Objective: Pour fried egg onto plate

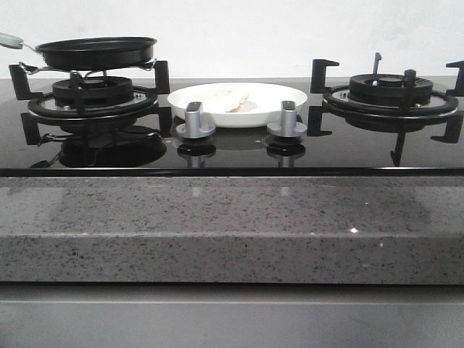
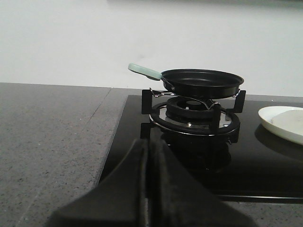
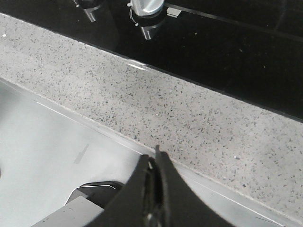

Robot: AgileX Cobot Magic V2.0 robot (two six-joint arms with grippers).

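White plate [image 1: 272, 110], one fried egg [image 1: 226, 98]

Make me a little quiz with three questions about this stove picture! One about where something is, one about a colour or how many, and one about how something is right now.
1. Where does the black frying pan sit?
A. On the left burner
B. On the right burner
C. On the grey counter

2. How many silver knobs are on the stove?
A. One
B. Two
C. Four

3. What is on the white plate now?
A. Nothing at all
B. A pale fried egg
C. A black lid

Answers:
1. A: in the front view the pan rests on the left burner, while the right burner is bare.
2. B: a left knob and a right knob stand in front of the plate.
3. B: the fried egg lies on the plate, between the burners; the pan looks empty in the left wrist view.
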